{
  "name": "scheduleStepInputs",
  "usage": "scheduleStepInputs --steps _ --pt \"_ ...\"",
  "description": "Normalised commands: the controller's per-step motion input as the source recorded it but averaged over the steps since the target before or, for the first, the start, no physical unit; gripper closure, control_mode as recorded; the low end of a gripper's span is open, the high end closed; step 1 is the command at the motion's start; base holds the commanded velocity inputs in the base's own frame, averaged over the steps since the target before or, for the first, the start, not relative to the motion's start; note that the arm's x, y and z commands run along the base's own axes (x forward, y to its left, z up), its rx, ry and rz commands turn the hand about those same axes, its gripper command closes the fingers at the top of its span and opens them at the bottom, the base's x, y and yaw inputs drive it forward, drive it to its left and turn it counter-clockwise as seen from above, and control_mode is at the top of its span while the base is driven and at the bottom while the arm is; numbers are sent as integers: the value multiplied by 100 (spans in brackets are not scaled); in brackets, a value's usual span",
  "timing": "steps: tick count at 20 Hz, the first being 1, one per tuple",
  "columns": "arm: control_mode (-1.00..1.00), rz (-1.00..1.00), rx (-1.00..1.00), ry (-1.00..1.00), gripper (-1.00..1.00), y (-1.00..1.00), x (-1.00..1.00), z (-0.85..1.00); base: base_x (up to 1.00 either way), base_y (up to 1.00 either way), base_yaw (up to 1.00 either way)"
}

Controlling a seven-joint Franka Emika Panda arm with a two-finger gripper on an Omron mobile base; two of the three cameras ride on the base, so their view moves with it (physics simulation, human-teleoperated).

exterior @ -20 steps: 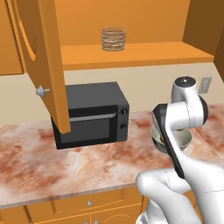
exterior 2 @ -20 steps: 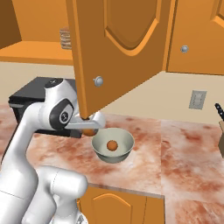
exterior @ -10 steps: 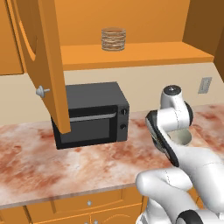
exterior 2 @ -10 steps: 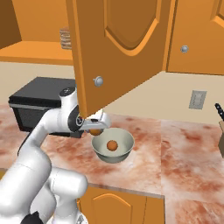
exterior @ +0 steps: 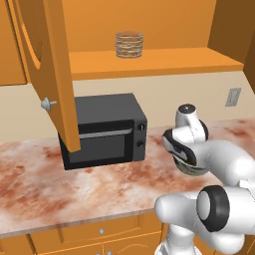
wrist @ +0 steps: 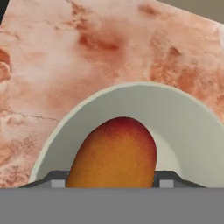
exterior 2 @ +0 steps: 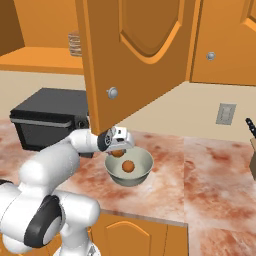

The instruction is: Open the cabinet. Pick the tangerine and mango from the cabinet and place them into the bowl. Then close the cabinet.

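Observation:
The cabinet's [exterior 2: 135, 60] left door hangs wide open over the counter; it is also at the left of the left base view [exterior: 50, 64]. The pale grey-green bowl [exterior 2: 142, 175] stands on the counter with the tangerine [exterior 2: 128, 166] inside. My gripper [exterior 2: 117, 149] hovers over the bowl's left rim, shut on the mango [exterior 2: 117, 153]. In the hand view the red-orange mango [wrist: 116, 155] sits between my fingertips [wrist: 168, 180], with the bowl's inner wall [wrist: 188, 127] right beneath it. My arm covers most of the bowl [exterior: 185, 167] in the left base view.
A black microwave [exterior 2: 47, 117] [exterior: 104, 132] stands left of the bowl. A ribbed brownish cylinder [exterior: 129, 45] sits on the cabinet shelf. The right cabinet door [exterior 2: 225, 40] is open too. A wall socket [exterior 2: 225, 114] and a dark knife handle [exterior 2: 251, 127] are at the right.
My hand has carried the mango a little to the right, from beside the bowl to over its left rim. The tangerine and the door have not moved.

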Motion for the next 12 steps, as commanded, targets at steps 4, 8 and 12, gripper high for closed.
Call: scheduleStepInputs --steps 4,8,12 --pt "-100 1 0 9 100 -3 0 -3 0 0 0" --pt "-100 -1 1 2 100 -31 2 -2 0 0 0" --pt "-100 -1 0 0 100 -36 1 -15 0 0 0"
